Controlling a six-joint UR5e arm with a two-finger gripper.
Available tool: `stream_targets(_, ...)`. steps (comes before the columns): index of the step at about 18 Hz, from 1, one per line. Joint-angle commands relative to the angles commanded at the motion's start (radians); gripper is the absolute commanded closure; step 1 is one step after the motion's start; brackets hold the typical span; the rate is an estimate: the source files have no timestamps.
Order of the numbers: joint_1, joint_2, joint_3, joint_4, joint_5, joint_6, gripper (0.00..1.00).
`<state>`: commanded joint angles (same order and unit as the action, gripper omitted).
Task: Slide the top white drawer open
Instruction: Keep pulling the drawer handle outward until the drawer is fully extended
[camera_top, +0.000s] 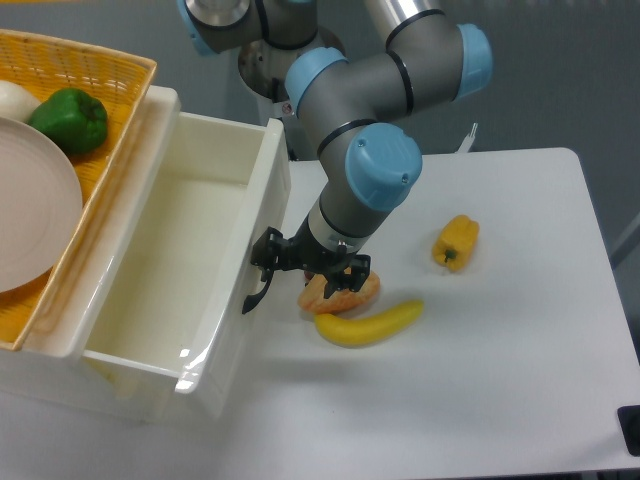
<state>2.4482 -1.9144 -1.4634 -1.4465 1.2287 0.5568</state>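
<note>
top white drawer (190, 290): pulled far out
gripper (268, 268): at the black handle (257, 296); jaws too hidden to tell

Looks like a robotics lab setup, not a real kitchen. There's a UR5e arm (375, 110) bolted beside a plain white table (520, 330), with plastic toy food like a banana (370, 323) and yellow pepper (456, 242) scattered around.

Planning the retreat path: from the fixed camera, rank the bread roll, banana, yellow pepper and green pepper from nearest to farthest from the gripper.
From the gripper:
1. Bread roll, right beside it, partly under the fingers.
2. Banana, just beyond on the table.
3. Yellow pepper, out to the image right.
4. Green pepper, in the yellow basket, far image left.
</note>
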Motion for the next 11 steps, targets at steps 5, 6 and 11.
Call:
stream_targets(5,0.006,0.0,0.009,0.003,0.0,0.0,0.0)
stream_targets(6,0.009,0.0,0.011,0.002,0.0,0.0,0.0)
stream_targets(11,0.018,-0.006,0.02,0.005,0.0,0.0,0.0)
